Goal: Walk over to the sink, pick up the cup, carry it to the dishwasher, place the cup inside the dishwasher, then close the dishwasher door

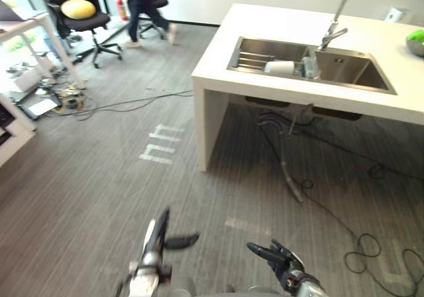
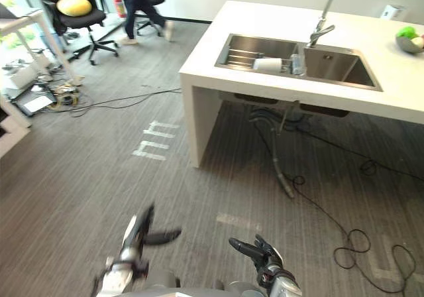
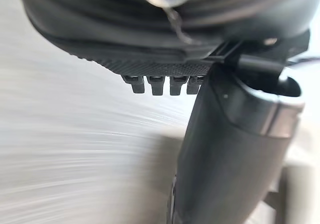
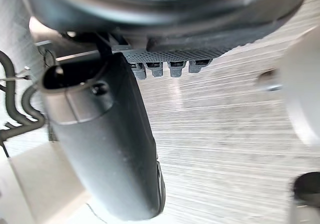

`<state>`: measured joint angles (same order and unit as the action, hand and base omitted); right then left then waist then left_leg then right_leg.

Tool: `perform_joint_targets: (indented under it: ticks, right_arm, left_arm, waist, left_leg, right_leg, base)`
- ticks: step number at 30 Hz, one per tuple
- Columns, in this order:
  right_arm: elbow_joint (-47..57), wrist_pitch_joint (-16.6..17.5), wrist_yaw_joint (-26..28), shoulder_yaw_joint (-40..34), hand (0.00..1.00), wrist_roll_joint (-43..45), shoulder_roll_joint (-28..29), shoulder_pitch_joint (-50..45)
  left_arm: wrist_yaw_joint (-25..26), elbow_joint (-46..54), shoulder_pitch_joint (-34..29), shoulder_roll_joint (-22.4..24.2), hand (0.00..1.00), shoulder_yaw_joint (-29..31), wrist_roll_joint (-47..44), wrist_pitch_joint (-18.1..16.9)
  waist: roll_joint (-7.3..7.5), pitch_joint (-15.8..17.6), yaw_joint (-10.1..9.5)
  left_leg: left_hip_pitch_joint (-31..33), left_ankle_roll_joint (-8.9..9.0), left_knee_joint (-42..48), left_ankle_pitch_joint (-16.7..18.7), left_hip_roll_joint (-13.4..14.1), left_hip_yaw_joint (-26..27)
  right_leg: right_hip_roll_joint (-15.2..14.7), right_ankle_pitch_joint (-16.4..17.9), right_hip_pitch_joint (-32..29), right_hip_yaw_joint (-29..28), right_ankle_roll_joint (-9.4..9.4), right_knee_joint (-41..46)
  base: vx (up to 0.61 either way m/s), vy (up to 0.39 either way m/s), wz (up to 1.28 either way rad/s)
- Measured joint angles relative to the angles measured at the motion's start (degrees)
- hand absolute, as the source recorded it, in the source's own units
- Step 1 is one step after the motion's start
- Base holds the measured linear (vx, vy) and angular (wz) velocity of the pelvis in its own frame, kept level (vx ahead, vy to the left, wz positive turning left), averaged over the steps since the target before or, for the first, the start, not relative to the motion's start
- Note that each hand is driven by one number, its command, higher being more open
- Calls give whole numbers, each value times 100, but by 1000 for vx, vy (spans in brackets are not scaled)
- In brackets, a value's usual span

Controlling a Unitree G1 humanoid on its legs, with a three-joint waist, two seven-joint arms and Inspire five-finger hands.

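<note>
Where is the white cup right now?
In the left eye view, upper right, the white cup lies on its side in the sink of the white counter, left of the tap.

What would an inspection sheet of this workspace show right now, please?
Surface: white counter with steel sink, ahead.
Job's things: white cup lying in the sink.
Clutter: clear item beside cup; bowl of green items at counter edge.
Robot hands: left robot hand and right robot hand open, empty, low over floor.
Cables: cables trail on floor under counter.
Surroundings: office chair, person beyond.
</note>
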<state>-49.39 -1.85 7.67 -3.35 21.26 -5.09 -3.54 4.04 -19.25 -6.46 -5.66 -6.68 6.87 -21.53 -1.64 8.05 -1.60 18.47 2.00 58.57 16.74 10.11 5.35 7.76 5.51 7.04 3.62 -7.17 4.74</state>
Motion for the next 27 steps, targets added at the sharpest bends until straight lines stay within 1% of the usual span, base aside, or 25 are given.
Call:
perform_joint_targets:
  ticks: [1, 3, 4, 5, 6, 7, 9, 10, 11, 12, 13, 14, 15, 16, 17, 18, 19, 20, 21, 22, 23, 24, 25, 26, 27]
  right_arm:
    - [138, -47, -39, 50, 100, -10, -26, 43]
    - [222, -57, -47, 175, 100, -53, -71, 67]
    - [180, -79, -47, 242, 100, -114, -117, 53]
    - [125, -122, -53, 260, 100, -204, -143, -9]
    - [119, -135, -60, 272, 100, -284, -138, -77]
    - [75, -138, -87, 273, 100, -387, -80, -195]
    - [39, -138, -108, 283, 100, -577, 31, -297]
    - [-8, -144, -140, 264, 100, -590, 112, -342]
    - [-88, -181, -200, 244, 100, -591, 220, -400]
    - [-139, -205, -237, 238, 100, -592, 272, -424]
    - [-182, -234, -275, 209, 100, -593, 342, -456]
    - [-237, -231, -313, 133, 100, -588, 440, -473]
    - [-228, -201, -330, 79, 100, -582, 462, -473]
    - [-222, -181, -324, 82, 100, -582, 456, -459]
    - [-158, -76, -312, 77, 100, -582, 424, -421]
    - [-69, 28, -323, 71, 100, -579, 413, -398]
    - [-71, 65, -347, 45, 100, -565, 425, -367]
    - [-59, 95, -406, -18, 100, -509, 471, -312]
    - [-35, 100, -431, -55, 100, -482, 507, -290]
    - [5, 92, -477, -178, 100, -461, 573, -248]
    - [39, 72, -489, -224, 100, -486, 610, -249]
    - [56, 69, -480, -209, 100, -527, 627, -268]
    - [150, 46, -399, -166, 100, -804, 675, -373]
    - [174, -50, -308, -60, 100, -1047, 531, -358]
    - [207, -118, -281, -25, 100, -1153, 453, -355]
  left_arm:
    - [99, 581, 284, 7, 100, -130, 158, -305]
    - [308, 1308, 675, 20, 100, -317, 481, -751]
    - [519, 1764, 851, 50, 100, -452, 737, -976]
    - [768, 2271, 955, 49, 100, -581, 1066, -1186]
    - [871, 2501, 978, 39, 100, -652, 1185, -1288]
    - [1098, 2943, 992, -42, 100, -761, 1440, -1480]
    - [1404, 3573, 986, -139, 100, -885, 1831, -1576]
    - [1482, 3870, 1044, -260, 100, -914, 1969, -1559]
    - [1500, 3981, 1139, -404, 100, -938, 2019, -1530]
    - [1514, 3990, 1167, -478, 100, -953, 2014, -1514]
    - [1518, 3991, 1167, -569, 100, -955, 2003, -1460]
    - [1450, 4048, 1174, -664, 100, -976, 1919, -1329]
    - [1406, 4198, 1176, -686, 100, -1004, 1799, -1228]
    - [1400, 4217, 1178, -671, 100, -1004, 1736, -1215]
    - [1395, 4234, 1219, -585, 100, -1098, 1491, -1114]
    - [1415, 4151, 1320, -503, 100, -1294, 1429, -957]
    - [1435, 4096, 1404, -490, 100, -1403, 1432, -870]
    - [1437, 3932, 1604, -490, 100, -1591, 1439, -719]
    - [1412, 3857, 1703, -496, 100, -1678, 1447, -608]
    - [1334, 3808, 1837, -507, 100, -1759, 1438, -311]
    - [1325, 3696, 1919, -500, 100, -1734, 1381, -179]
    - [1336, 3653, 1917, -500, 100, -1712, 1301, -118]
    - [1348, 3552, 1898, -501, 100, -1608, 1197, -18]
    - [1353, 3344, 1762, -293, 100, -1572, 1182, 56]
    - [1340, 3249, 1728, -199, 100, -1572, 1186, 134]
  waist:
    - [28, 40, -11]
    - [103, 104, 5]
    - [67, 116, 11]
    - [-46, 66, 5]
    - [-96, 30, -10]
    - [-32, -51, -101]
    - [98, -194, -199]
    - [187, -229, -203]
    - [343, -227, -138]
    - [402, -239, -137]
    - [498, -295, -147]
    - [634, -402, -149]
    - [701, -430, -118]
    - [719, -440, -120]
    - [719, -461, -84]
    - [652, -460, 1]
    - [651, -461, 40]
    - [642, -464, 116]
    - [633, -460, 141]
    - [606, -445, 201]
    - [604, -446, 229]
    - [614, -451, 234]
    - [735, -529, 243]
    - [346, -619, 215]
    - [174, -615, 199]
  left_leg:
    - [209, -31, -855, 1, -34, 388]
    - [283, 58, -2504, -384, -296, 881]
    - [274, 106, -3608, -884, -470, 971]
    - [252, 110, -4357, -1149, -527, 927]
    - [240, 81, -4551, -1189, -525, 914]
    - [173, -132, -4426, -1834, -583, 853]
    - [147, -445, -4348, -2087, -767, 761]
    - [88, -700, -4228, -2066, -845, 733]
    - [-103, -690, -4026, -1814, -918, 735]
    - [-233, -682, -3938, -1648, -912, 745]
    - [-494, -660, -3912, -1434, -901, 787]
    - [-985, -589, -4120, -1179, -922, 812]
    - [-1399, -565, -4362, -1023, -964, 902]
    - [-1485, -557, -4381, -977, -973, 940]
    - [-1893, -525, -4467, -775, -945, 1045]
    - [-2267, -452, -4600, -677, -837, 1055]
    - [-2435, -414, -4683, -654, -777, 1039]
    - [-2717, -357, -4855, -646, -651, 993]
    - [-2820, -323, -4927, -643, -584, 979]
    - [-3013, -148, -5041, -591, -457, 938]
    - [-3137, 65, -5044, -461, -381, 909]
    - [-3220, 174, -5027, -369, -374, 891]
    - [-3319, 343, -4901, -149, -440, 791]
    - [-3333, 478, -4727, 35, -170, 761]
    - [-3299, 498, -4646, 48, -20, 765]
  right_leg:
    - [-106, 11, 217, -181, 8, -181]
    - [-399, 214, 577, -401, 159, -357]
    - [-496, 423, 807, -526, 247, -393]
    - [-500, 698, 1045, -652, 311, -384]
    - [-488, 844, 1185, -715, 332, -367]
    - [-602, 1146, 1352, -899, 379, -207]
    - [-785, 1233, 1062, -1068, 458, 444]
    - [-829, 1171, 864, -1076, 558, 1026]
    - [-880, 977, 806, -1042, 833, 1593]
    - [-879, 796, 773, -1000, 927, 1926]
    - [-872, 401, 623, -846, 1054, 2485]
    - [-1053, -681, 138, -452, 1718, 3710]
    - [-1469, -987, -514, -83, 1573, 5084]
    - [-1581, -895, -685, -9, 1432, 5387]
    - [-1933, -505, -1292, 209, 932, 6303]
    - [-2069, -178, -1733, 386, 840, 6483]
    - [-2108, -17, -1915, 478, 865, 6363]
    - [-2171, 267, -2223, 686, 869, 5757]
    - [-2192, 331, -2331, 801, 882, 5309]
    - [-2173, 312, -2398, 1000, 869, 4079]
    - [-2102, 101, -2357, 1069, 823, 2792]
    - [-2072, -204, -2311, 1031, 753, 2174]
    - [-2040, -1293, -2264, 786, 630, 1468]
    - [-1831, -932, -2114, 744, 1017, 1473]
    - [-1701, -910, -2029, 798, 985, 1382]
  base:
    - [599, 80, -80]
    - [461, 115, -66]
    - [548, 195, -51]
    - [677, 248, -49]
    - [652, 254, -58]
    - [686, 261, -58]
    - [753, 282, -57]
    - [831, 279, -15]
    - [698, 226, 0]
    - [563, 135, -1]
    - [612, 138, -26]
    - [808, 163, -41]
    - [533, 103, -40]
    - [376, 41, -49]
    - [358, 18, -31]
    - [444, 19, -18]
    - [440, -12, 20]
    - [353, -33, 29]
    - [549, -132, 43]
    - [557, -219, 42]
    - [560, -260, 37]
    - [483, -288, 32]
    - [504, -294, 19]
    - [495, -272, 15]
    - [441, -237, 5]
